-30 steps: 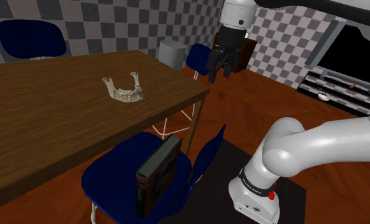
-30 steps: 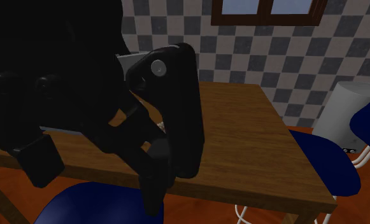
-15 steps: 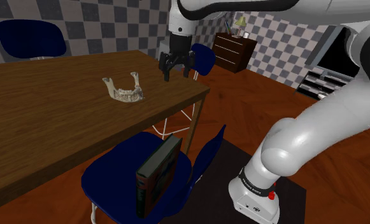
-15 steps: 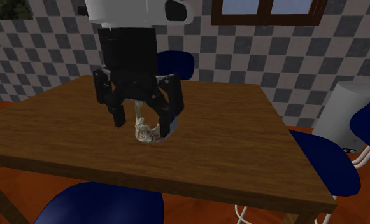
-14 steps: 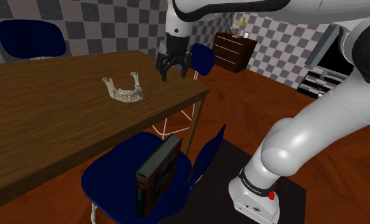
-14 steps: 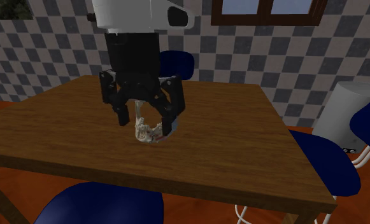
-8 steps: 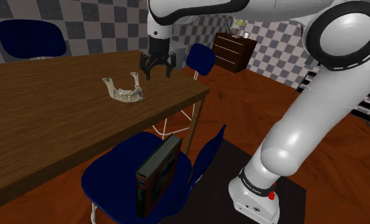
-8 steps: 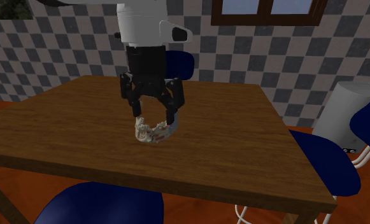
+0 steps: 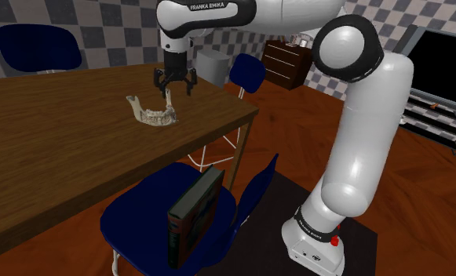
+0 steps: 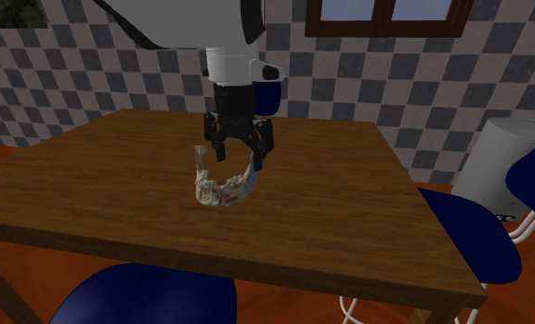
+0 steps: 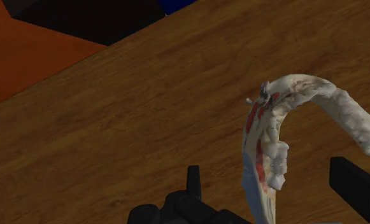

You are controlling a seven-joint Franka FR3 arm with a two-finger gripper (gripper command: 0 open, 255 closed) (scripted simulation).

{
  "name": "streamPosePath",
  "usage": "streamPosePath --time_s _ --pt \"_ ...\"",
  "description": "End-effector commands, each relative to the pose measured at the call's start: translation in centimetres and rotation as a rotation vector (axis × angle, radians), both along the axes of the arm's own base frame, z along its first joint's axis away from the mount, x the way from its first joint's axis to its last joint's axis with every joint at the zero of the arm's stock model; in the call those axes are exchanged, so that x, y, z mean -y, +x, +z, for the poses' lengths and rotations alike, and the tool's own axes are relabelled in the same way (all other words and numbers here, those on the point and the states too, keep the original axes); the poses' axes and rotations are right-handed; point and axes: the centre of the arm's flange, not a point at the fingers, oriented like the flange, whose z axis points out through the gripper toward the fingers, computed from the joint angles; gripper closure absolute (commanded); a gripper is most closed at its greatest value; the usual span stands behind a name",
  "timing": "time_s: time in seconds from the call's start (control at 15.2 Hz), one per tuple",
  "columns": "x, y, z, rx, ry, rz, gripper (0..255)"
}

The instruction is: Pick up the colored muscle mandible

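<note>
The mandible point(image 9: 151, 113) is a pale bone-coloured jaw with teeth and reddish muscle patches, lying on the brown wooden table point(image 9: 53, 149) near its right end in the shoulder view. My black gripper point(image 9: 175, 88) hangs open just above and behind one upright branch of the jaw. In the second exterior view the gripper point(image 10: 238, 160) stands right over the mandible point(image 10: 224, 190), fingers apart, not touching it. In the wrist view the mandible point(image 11: 323, 98) curves between the spread fingertips point(image 11: 358, 184) of the gripper point(image 11: 276, 183), a little way below them.
A blue chair point(image 9: 242, 196) by the table's near edge carries an upright dark book point(image 9: 193, 216). A grey bin point(image 10: 505, 166) and another blue chair point(image 10: 468, 230) stand past the table's end. A wooden dresser point(image 9: 287, 63) stands by the checkered wall.
The arm has swung from beyond the table's end towards the shoulder view's left, over the table to the mandible, and lowered. The fingers stayed open. The mandible has not moved.
</note>
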Motion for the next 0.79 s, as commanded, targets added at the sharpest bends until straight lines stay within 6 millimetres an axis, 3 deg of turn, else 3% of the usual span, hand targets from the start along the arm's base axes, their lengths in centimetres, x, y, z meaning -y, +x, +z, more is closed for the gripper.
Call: streamPosePath --time_s 0.0,0.13,0.59,0.73 --pt "-0.2 2.5 -1.1 -0.003 -0.001 -0.021 0" --pt "-0.1 4.2 -1.8 -0.005 -0.002 -0.035 0" --pt "-0.1 4.2 -5.8 -0.005 -0.002 -0.035 0" --pt "-0.1 4.2 -5.8 -0.005 -0.002 -0.035 0"
